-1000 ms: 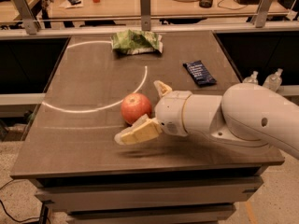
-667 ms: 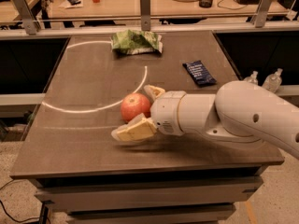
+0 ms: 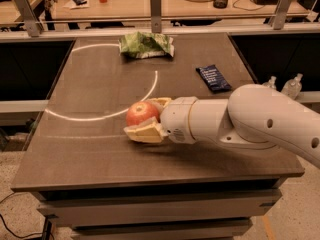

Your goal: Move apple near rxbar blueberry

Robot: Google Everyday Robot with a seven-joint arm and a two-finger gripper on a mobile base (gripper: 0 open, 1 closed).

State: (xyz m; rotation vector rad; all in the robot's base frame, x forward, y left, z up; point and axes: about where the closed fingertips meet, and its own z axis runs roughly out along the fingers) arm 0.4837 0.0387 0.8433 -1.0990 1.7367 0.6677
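The big dark surface (image 3: 95, 149) fills most of the frame. A fat white arm (image 3: 260, 119) reaches in from the right side, low over the surface.

A green bag (image 3: 146, 44) lies at the top middle, well away from the work.

The apple (image 3: 139, 110) sits on the surface, a bit left of the middle of the frame. The claw (image 3: 140, 117) is right there with it. One finger lies below the apple and one behind its upper right. The claw seems to be pinching the apple, but the far finger is half hidden, so the hold may not be tight yet.

The bar (image 3: 213, 78) lies flat, up and to the right of the apple, well apart from it.

The step in hand is getting a good hold. An apple is round and smooth, so it can roll or pop out. The fingers should press on its fat middle, one on each side, not near the top. Squeeze firmly but not hard.

Next, lift only a little, so a slip means a short drop. Then carry the apple up and to the right. Put it down on bare surface just beside the bar, not on top of it. Go slowly near the end, so the arm does not bump the bar away. Let go only when the apple rests on the surface.
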